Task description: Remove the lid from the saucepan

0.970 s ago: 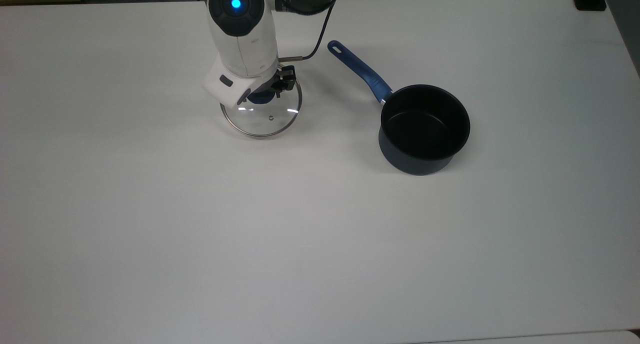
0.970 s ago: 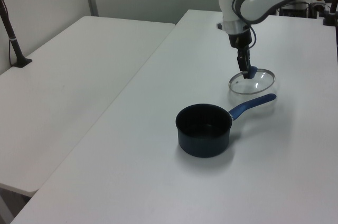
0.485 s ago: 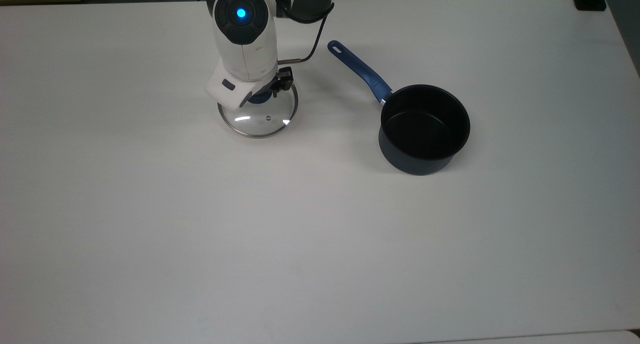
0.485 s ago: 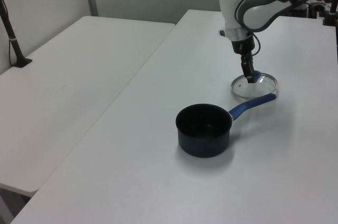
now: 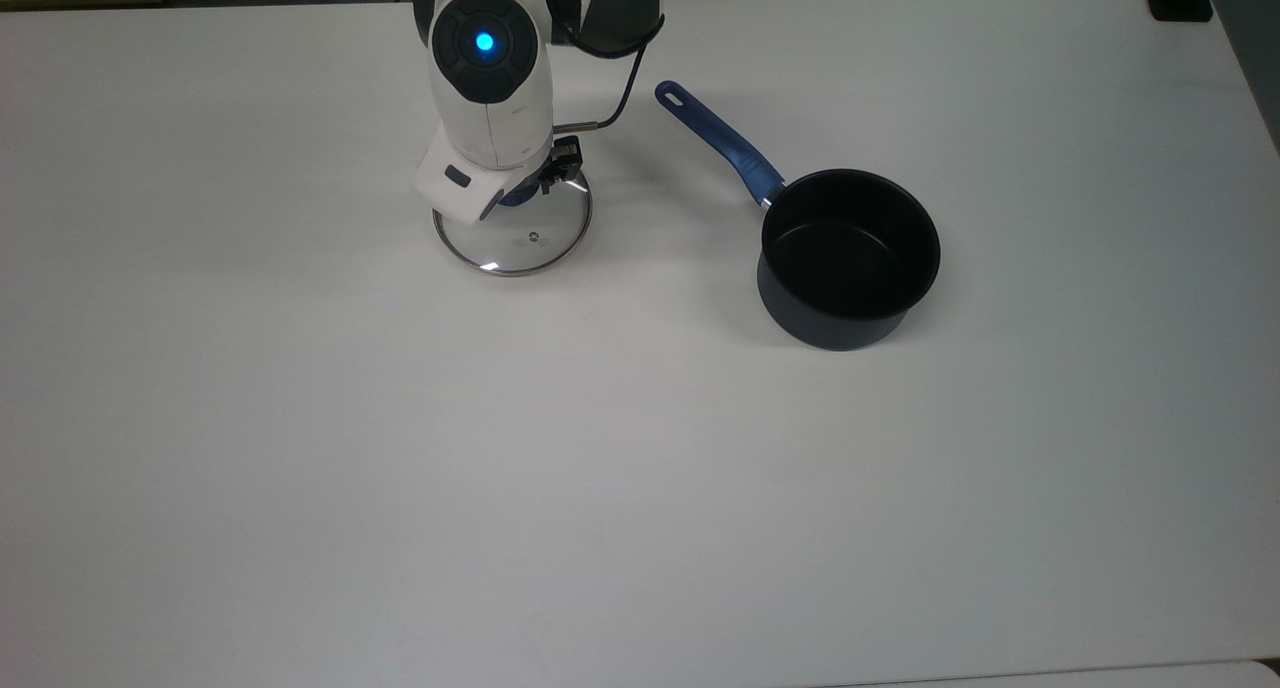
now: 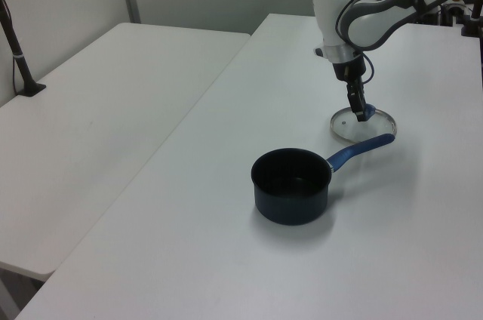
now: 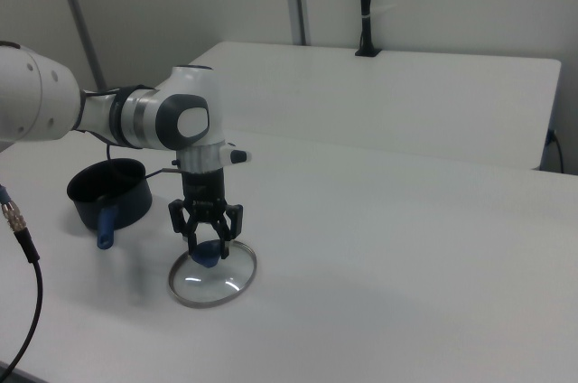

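On the table [image 5: 300, 418], top view's left: I have the lid [image 5: 512, 230] lying flat, well apart from the pot [image 5: 848, 258].
Grip: the gripper [image 7: 207, 240] has its fingers pinching the lid's blue knob [image 7: 206, 255], which I judge is the only graspable part.
Pot: open and uncovered, handle [image 5: 718, 141] angled toward the lid.
Room: bare surface on all sides; edges far off.

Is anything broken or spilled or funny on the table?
Nothing stands out. The lid lies on the white table, apart from the empty, upright saucepan, with the gripper at its blue knob.
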